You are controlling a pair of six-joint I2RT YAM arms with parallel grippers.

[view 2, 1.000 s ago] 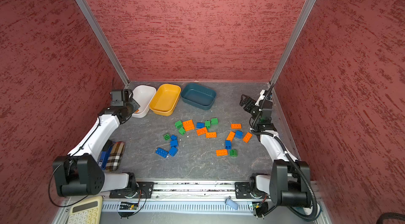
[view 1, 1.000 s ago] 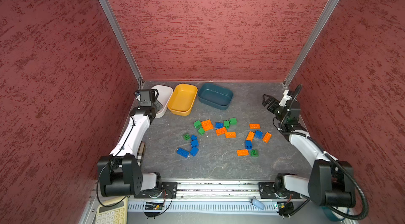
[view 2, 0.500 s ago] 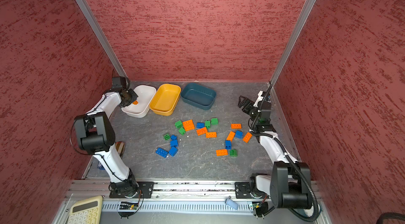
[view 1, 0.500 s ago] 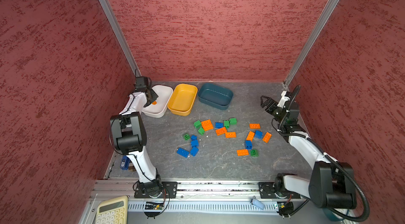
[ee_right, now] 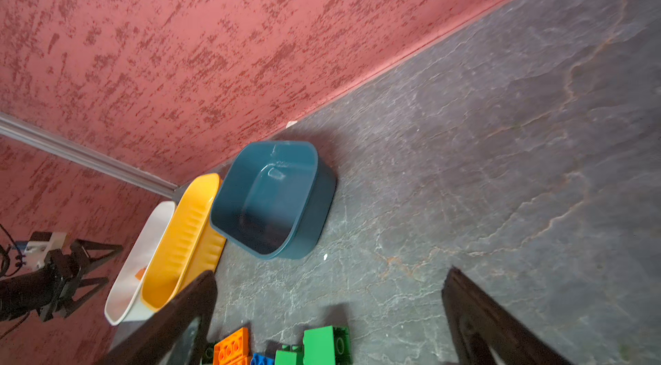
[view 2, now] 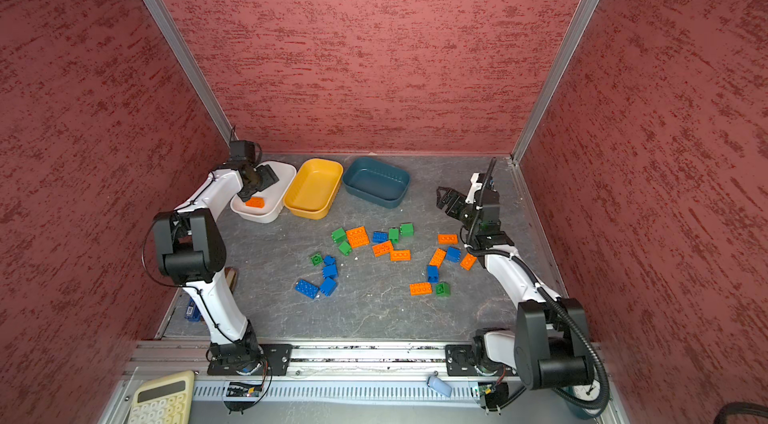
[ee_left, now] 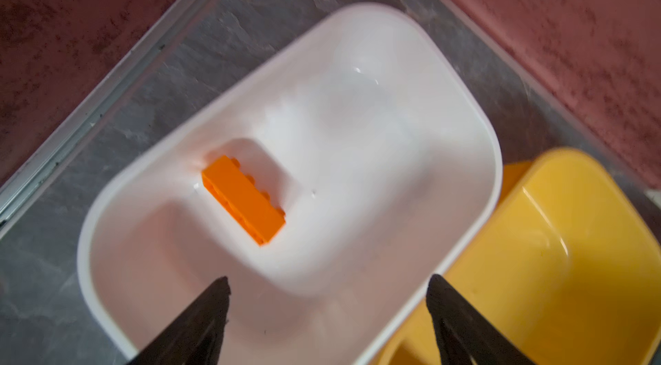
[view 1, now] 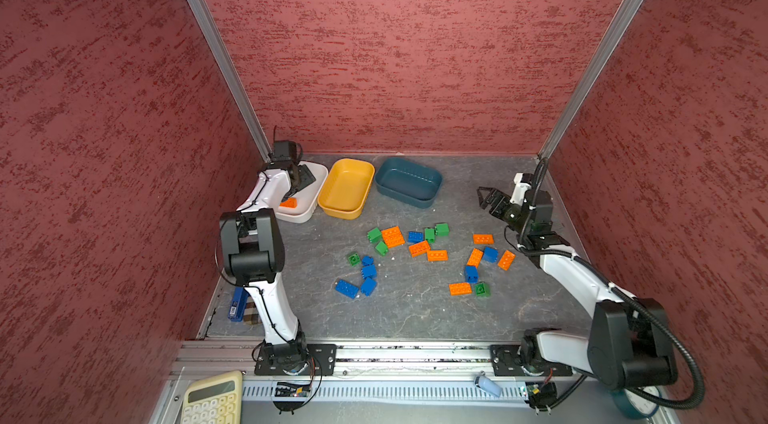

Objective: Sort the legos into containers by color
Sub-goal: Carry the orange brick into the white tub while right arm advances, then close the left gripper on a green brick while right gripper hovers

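The left gripper [ee_left: 327, 280] hangs wide and empty over the white tub [ee_left: 357, 95], where one orange brick [ee_left: 246, 202] lies. A low exit could clip the rim and shove it against the yellow tub [ee_left: 572, 256] beside it, while the right gripper [ee_right: 331, 272], also wide and empty, hovers well apart.

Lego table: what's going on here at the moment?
The left hand hovers open over the white tub, where one orange brick lies. The yellow tub and teal tub are empty. The right hand hangs open above the right side of the table, holding nothing. Orange, green and blue legos lie scattered on the table, not yet sorted.
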